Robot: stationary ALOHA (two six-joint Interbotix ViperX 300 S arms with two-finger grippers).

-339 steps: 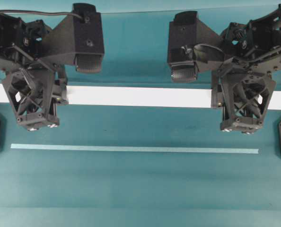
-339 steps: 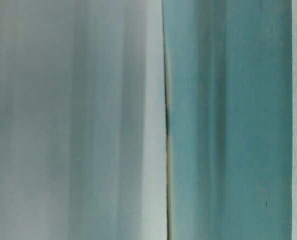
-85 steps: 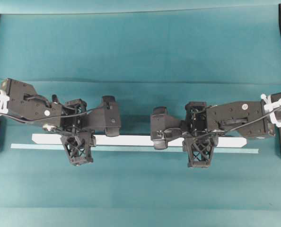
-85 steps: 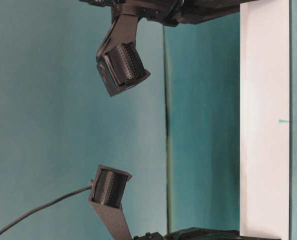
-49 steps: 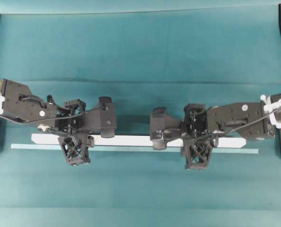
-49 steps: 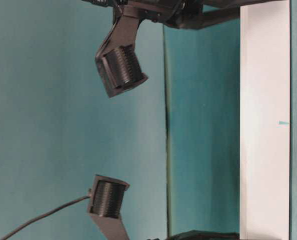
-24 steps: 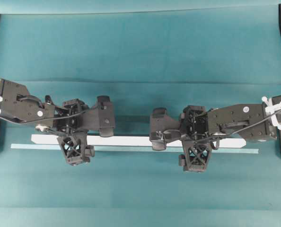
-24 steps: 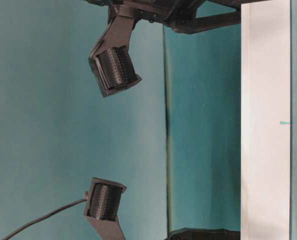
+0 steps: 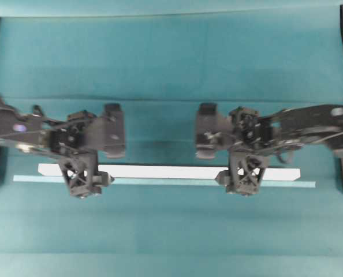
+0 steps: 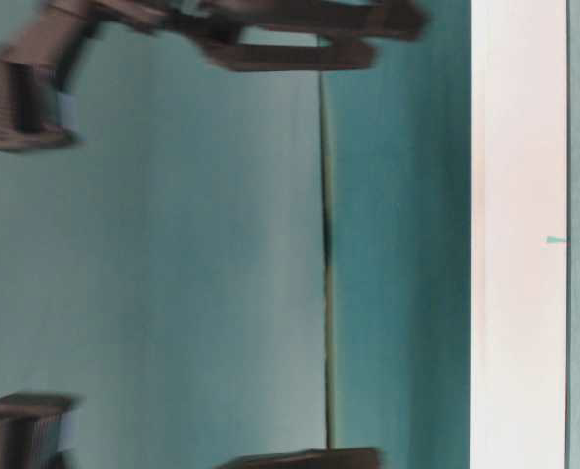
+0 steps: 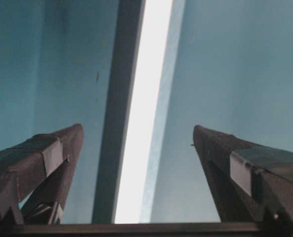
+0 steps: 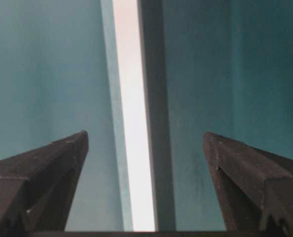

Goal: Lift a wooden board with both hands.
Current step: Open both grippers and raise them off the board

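The white wooden board point(image 9: 168, 172) lies flat beside the teal strip point(image 9: 160, 181). Above the board, left gripper point(image 11: 136, 143) and right gripper point(image 12: 144, 143) are spread wide, holding nothing. The lift looks finished; next, I think, both pull away.

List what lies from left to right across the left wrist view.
Left gripper's dark finger → dark shadow band → wooden board → pale teal strip → bare teal table above the other dark finger.
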